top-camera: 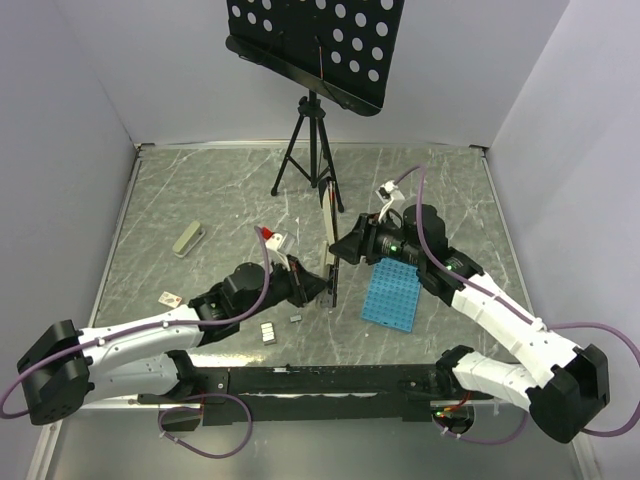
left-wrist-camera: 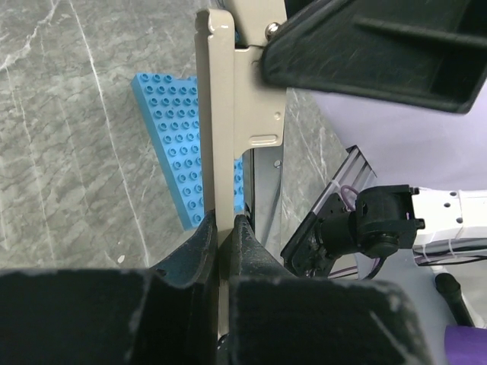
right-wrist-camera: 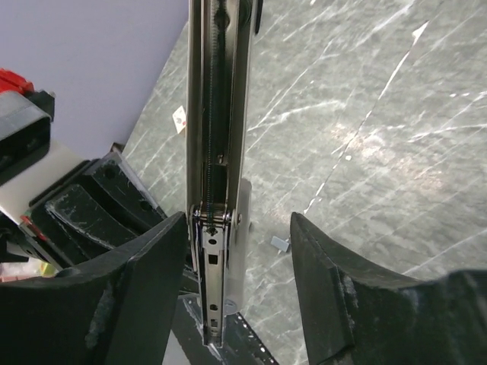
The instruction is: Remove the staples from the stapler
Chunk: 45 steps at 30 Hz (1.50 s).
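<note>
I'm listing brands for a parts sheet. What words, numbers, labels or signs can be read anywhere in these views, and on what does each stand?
No text can be read in any view.
small white card: carries a red mark, too small to read.
stapler: no brand or lettering shows on its cream arm.
blue tray: rows of studs only, no legible lettering.
</note>
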Each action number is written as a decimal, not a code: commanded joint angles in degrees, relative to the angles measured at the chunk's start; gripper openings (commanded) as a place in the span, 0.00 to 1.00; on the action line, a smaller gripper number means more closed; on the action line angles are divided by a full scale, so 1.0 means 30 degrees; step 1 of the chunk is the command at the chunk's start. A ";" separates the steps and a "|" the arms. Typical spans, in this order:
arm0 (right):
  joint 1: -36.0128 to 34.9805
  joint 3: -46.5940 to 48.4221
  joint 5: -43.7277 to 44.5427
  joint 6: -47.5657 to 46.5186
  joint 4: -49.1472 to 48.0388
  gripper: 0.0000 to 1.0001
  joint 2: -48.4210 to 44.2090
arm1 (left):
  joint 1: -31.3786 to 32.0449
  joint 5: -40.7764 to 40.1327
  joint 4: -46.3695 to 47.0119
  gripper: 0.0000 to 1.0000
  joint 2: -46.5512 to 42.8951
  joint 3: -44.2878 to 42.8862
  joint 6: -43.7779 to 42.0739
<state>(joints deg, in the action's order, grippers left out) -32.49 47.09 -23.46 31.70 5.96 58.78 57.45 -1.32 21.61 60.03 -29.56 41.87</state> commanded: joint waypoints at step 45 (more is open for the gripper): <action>-0.0889 0.7591 1.2682 0.2818 0.7330 0.00 1.2775 | -0.0752 -1.0018 -1.5816 0.97 -0.7175 -0.4883 -0.3291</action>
<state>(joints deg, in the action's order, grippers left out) -35.27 64.77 10.52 36.93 26.48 94.00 55.11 -29.39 -23.75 42.24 -44.80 33.50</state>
